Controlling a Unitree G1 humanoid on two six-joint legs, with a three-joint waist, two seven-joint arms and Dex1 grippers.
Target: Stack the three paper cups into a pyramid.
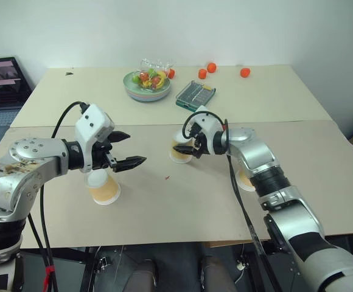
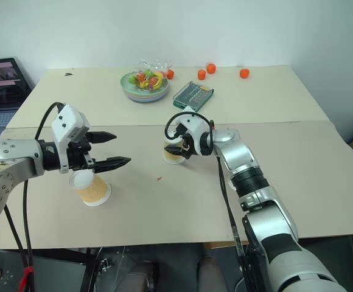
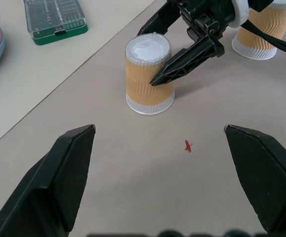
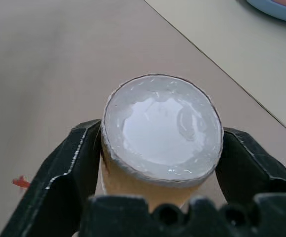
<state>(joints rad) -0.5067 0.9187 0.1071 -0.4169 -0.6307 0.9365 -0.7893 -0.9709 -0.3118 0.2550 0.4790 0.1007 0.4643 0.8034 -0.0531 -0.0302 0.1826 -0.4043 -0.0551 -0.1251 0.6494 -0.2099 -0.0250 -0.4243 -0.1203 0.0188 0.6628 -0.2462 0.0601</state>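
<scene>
On your far left, the left tool (image 1: pixel 123 149) hovers with its black fingers spread wide, gripping nothing. Just beneath it stands one yellow-orange tapered paper cup (image 1: pixel 104 188), upside down on the beige bench (image 1: pixel 164 207). Further right, near the middle, your right tool (image 1: pixel 187 145) has its fingers pressed against both sides of a second upside-down paper cup (image 3: pixel 148 74), which sits on the bench surface. The third paper cup (image 1: pixel 245 180) stands farther right, partly hidden behind the right forearm. No cup rests on another yet.
</scene>
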